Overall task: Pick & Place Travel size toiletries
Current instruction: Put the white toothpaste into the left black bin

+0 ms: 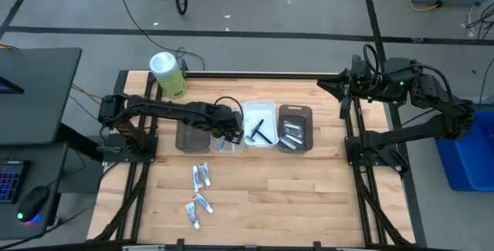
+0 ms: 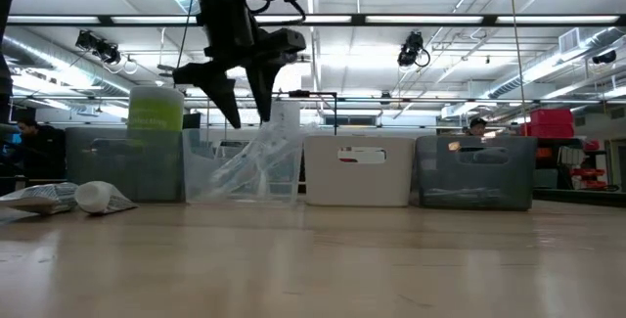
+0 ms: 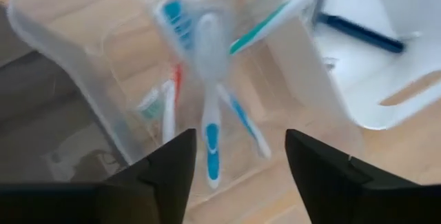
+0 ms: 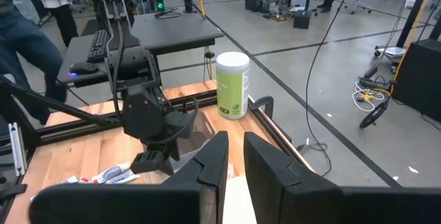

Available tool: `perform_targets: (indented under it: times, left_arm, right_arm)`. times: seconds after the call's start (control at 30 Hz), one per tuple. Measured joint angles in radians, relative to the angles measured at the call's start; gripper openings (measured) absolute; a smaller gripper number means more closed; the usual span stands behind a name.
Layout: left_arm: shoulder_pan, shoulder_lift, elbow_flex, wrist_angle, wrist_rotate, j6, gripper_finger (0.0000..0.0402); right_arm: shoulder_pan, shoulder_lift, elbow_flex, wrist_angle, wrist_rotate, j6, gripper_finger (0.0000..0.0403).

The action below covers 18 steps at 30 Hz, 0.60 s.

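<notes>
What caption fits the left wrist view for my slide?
Open left gripper above the clear tray, a blue-white toothbrush among others inside it.

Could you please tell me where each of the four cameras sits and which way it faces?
High: overhead, straight down on the table; both arms show.
Low: table height, level across; the open left gripper hangs above the clear tray.
Left wrist: down past its fingers at toothbrushes.
Right wrist: across the table at the left arm.
High and right wrist share the canister.
</notes>
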Motion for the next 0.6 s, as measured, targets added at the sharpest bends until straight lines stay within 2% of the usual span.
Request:
perform_targets:
  times: [0.2, 0.4, 0.6]
  left_arm:
    - [-0.017, -0.002, 0.095, -0.044, -0.001, 0.109, 0.0239]
    - [-0.083, -0.003, 0.186, -0.142, 0.002, 0.298, 0.0195]
    - [-0.161, -0.003, 0.221, -0.283, -0.002, 0.437, 0.0143]
  right_arm:
    - [0.0, 0.0, 0.0, -0.001, -0.003, 0.0, 0.0053]
    - [0.0, 0.0, 0.0, -0.014, -0.009, 0.0, 0.0053]
    - [0.0, 0.0, 0.0, -0.018, -0.016, 0.001, 0.0053]
